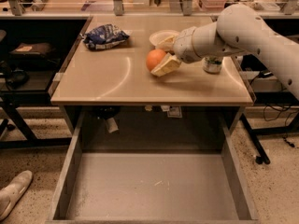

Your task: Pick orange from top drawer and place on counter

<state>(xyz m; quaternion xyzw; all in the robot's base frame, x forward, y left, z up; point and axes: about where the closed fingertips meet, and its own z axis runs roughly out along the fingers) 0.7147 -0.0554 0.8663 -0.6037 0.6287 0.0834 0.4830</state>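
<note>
End effector point(161, 57): clenched on the orange point(153, 59). One pale finger point(166, 66) lay under and in front of the fruit, and the other closed on it from the upper rear side. The left face of the orange stayed uncovered and showed plainly.

Position: right of centre in the upper half of the frame, over the tan surface point(117, 73). The lower finger sat very low against the surface, with a dark shadow just to its right. I could not tell whether the orange or the finger actually touched the surface.

My white arm point(243, 29) entered from the right edge of the frame and ran leftward to the wrist.

Neighbours on the surface:
- White bowl point(160, 35), just behind the end effector and partly hidden by the upper finger.
- Small jar point(212, 64), to the right of my wrist, its top covered by the arm.
- Crumpled blue bag point(105, 35), at upper left of the surface, well apart from the orange.

Top drawer point(149, 185): pulled fully open in the lower half of the frame, below the front edge of the surface. Its grey floor showed a few faint light marks.

Floor: a light shoe point(14, 192) at the lower left corner of the frame.
</note>
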